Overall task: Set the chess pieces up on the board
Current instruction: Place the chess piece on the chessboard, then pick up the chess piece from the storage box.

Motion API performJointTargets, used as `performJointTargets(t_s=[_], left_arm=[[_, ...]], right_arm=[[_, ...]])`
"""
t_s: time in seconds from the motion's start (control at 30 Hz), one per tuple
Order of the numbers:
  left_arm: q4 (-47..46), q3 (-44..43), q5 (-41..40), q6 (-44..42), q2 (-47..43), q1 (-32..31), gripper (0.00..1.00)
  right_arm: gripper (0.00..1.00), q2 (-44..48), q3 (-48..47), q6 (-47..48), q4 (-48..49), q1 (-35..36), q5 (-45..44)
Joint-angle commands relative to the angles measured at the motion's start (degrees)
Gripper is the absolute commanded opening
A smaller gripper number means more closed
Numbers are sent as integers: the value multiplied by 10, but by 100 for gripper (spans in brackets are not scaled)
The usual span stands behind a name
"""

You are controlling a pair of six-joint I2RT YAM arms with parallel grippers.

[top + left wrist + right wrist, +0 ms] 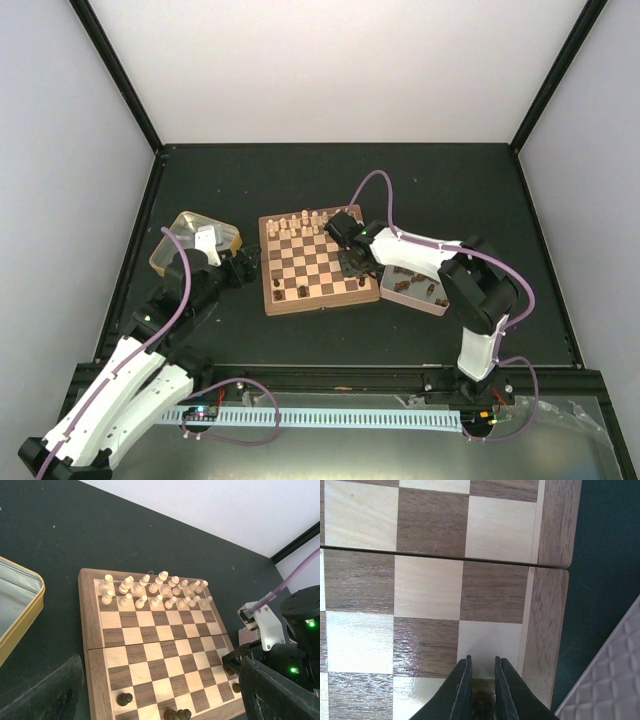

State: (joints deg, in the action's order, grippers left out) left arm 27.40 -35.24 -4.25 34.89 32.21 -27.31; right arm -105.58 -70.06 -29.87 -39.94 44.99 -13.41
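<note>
Your right gripper is hovering low over the square wooden chessboard w/ tan & dark brown squares, by its right border, about two squares nearer the front than the centre seam. Its black fingers are pressing almost together, pinching what looks like a dark brown wooden chessman, mostly hidden btwn them.

Your left gripper is hanging at the board's left edge, jaws spread wide, nothing btwn them.

Pale cream wooden chessmen are standing in two rows along the board's far edge. Approx. four other dark brown chessmen are standing on the near rows.

More dark pieces are lying in the pink-rimmed square tray, just right of the board. A yellow-rimmed metal tin is sitting left of the board.
</note>
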Motion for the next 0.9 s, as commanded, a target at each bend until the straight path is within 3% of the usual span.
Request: performJointTargets(t_s=[0.0,0.3,0.6,0.87], left_arm=[[-12,-3,10,-1,-2,5,87],[-17,-5,19,-4,1,5,87],[-48,-12,62,-15,30,5,87],[-57,-14,73,-14,46,5,86]], right_arm=[[15,12,5,7,2,4,0],[24,93,20,-32,38,-21,-11],[29,270,199,-87,93,-159,-8],[32,248,261,-93,147,-224,67]])
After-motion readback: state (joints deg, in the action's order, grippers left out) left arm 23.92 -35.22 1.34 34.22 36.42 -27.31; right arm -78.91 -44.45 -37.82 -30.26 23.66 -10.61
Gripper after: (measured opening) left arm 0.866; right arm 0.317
